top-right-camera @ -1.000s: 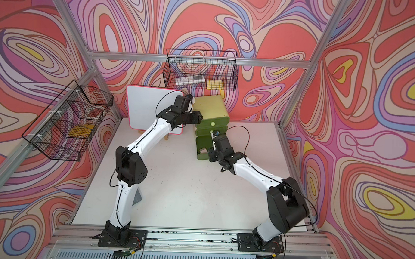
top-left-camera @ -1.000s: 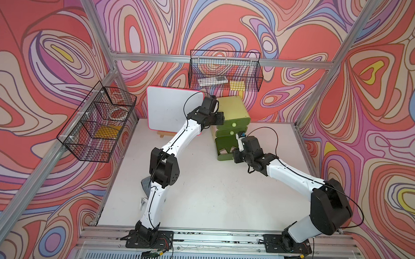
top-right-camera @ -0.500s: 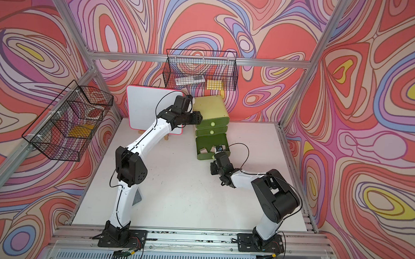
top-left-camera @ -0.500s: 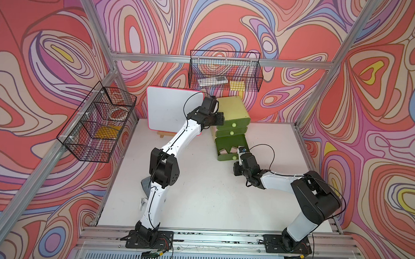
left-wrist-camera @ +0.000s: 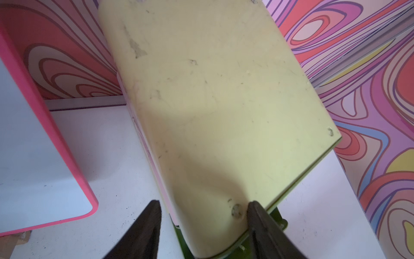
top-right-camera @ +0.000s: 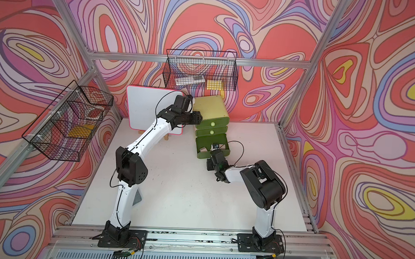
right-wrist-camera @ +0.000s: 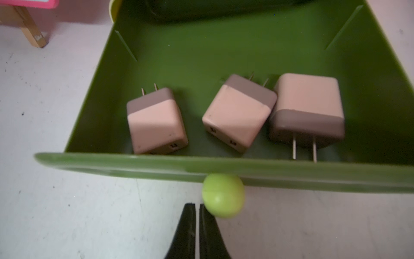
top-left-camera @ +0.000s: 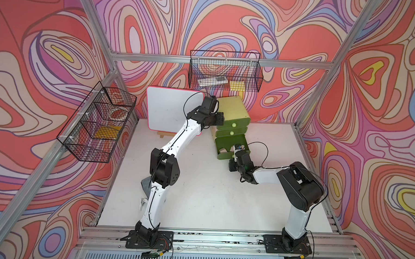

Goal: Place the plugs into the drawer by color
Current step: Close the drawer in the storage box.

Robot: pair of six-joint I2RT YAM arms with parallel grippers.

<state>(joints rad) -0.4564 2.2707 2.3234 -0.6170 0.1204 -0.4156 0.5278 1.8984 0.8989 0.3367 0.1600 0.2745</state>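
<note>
Push the probably light, free-sliding bottom drawer (right-wrist-camera: 112, 162) by its hard knob (right-wrist-camera: 223, 195) (right gripper (right-wrist-camera: 197, 209) fully closed, empty; left gripper (left-wrist-camera: 202, 205) straddles the chest (left-wrist-camera: 212, 101) corner, grip unclear).

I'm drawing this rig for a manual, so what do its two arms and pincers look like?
Both the left arm and right arm have white tubular links, bulky black joints and black base plates. A thin black cable loops along each. The left pincer and right pincer have flat black fingers tapering to narrow tips. No markings are legible.
</note>
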